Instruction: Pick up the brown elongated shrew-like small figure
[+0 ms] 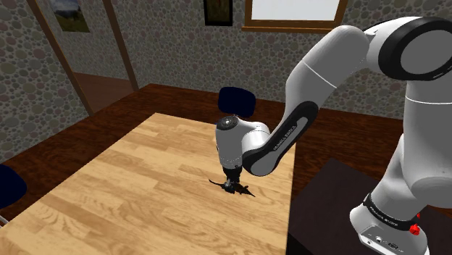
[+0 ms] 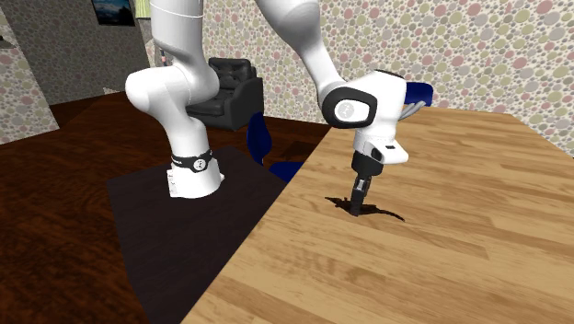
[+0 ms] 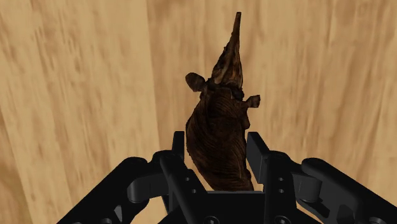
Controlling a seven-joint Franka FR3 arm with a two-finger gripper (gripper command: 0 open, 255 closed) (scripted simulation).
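The brown shrew-like figure (image 3: 219,121) has a long pointed snout, small ears and a ribbed body. It lies on the wooden table (image 3: 76,95), snout pointing away from the hand. My black gripper (image 3: 218,149) is open around its rear body, one finger beside each flank. In the shoulder view the gripper (image 1: 232,184) points straight down at the table (image 1: 145,188), near the edge closest to the stand. In the second exterior view the gripper (image 2: 357,201) reaches the tabletop (image 2: 441,239) with its shadow right beside it.
A dark blue chair (image 1: 237,100) stands at the table's far end and another (image 1: 9,187) at the shoulder view's left edge. The dark stand (image 1: 326,210) adjoins the table. A black armchair (image 2: 230,87) sits behind the arm's base.
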